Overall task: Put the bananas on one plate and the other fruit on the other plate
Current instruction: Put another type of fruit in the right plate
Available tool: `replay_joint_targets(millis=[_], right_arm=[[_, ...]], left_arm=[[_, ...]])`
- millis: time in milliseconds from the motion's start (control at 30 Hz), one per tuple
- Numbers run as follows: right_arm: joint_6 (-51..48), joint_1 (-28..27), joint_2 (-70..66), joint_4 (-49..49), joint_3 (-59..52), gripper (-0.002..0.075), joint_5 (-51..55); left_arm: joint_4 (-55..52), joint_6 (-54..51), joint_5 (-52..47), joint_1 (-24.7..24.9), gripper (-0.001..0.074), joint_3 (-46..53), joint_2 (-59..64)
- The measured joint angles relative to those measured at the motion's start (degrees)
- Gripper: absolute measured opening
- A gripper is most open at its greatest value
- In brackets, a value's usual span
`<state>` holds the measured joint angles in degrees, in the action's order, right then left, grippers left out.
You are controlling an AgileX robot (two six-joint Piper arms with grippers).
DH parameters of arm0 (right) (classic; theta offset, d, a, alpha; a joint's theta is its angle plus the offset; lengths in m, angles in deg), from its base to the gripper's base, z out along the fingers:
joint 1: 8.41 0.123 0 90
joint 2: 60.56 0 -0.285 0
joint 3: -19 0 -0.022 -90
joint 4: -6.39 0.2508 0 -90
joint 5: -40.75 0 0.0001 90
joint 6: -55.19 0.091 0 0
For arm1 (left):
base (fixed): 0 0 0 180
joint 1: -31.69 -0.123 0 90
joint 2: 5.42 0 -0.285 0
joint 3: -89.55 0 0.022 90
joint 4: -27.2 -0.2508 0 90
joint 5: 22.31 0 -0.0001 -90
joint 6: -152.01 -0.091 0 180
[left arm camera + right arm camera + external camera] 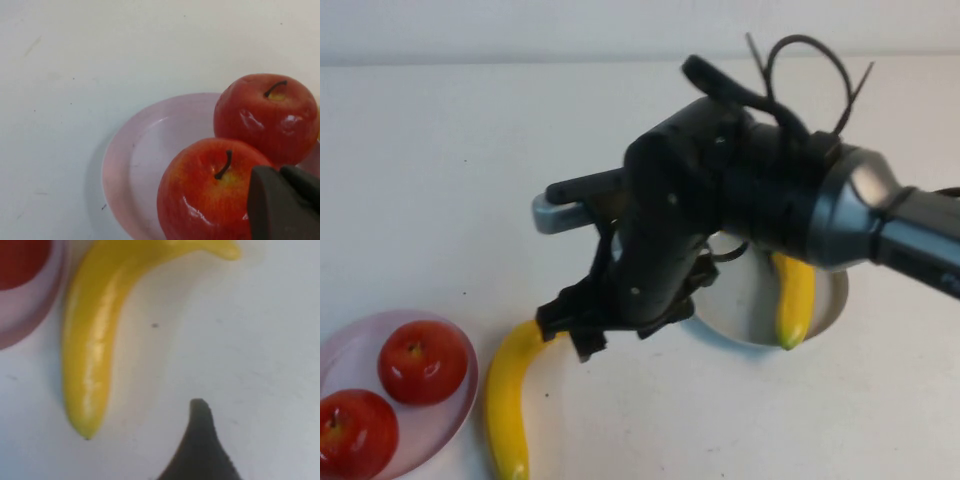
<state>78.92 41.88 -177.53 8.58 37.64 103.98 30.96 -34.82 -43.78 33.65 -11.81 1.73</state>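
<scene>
Both left gripper (pixel 283 202) and right gripper (pixel 582 332) overhang table (pixel 440 150).

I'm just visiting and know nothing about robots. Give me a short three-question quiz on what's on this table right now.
1. True or false: both apples sit on the pink plate.
2. How many bananas lie on the grey-blue plate?
A. none B. one C. two
3. Fill in: the right gripper hangs above the top end of the ____ lying on the table.

Key: 1 true. 2 B: one banana lies there. 3 banana, beside the pink plate. The left gripper hangs by the apples.
</scene>
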Motion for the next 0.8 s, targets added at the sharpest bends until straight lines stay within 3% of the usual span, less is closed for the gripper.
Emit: replay_joint_targets(millis=[233, 533, 800], right_arm=[[-1.13, 5.65, -9.34, 3.84, 10.77, 0.0457, 0.00], [1.82, 5.81, -19.23, 4.53, 21.06, 0.0457, -0.22], [3.07, 5.63, -21.95, 7.23, 22.79, 0.0458, -0.76]], left_arm=[[0.00, 0.00, 0.00, 0.00, 0.0002, 0.00, 0.00], [0.00, 0.00, 0.00, 0.00, 0.0002, 0.00, 0.00], [0.00, 0.00, 0.00, 0.00, 0.0002, 0.00, 0.00]])
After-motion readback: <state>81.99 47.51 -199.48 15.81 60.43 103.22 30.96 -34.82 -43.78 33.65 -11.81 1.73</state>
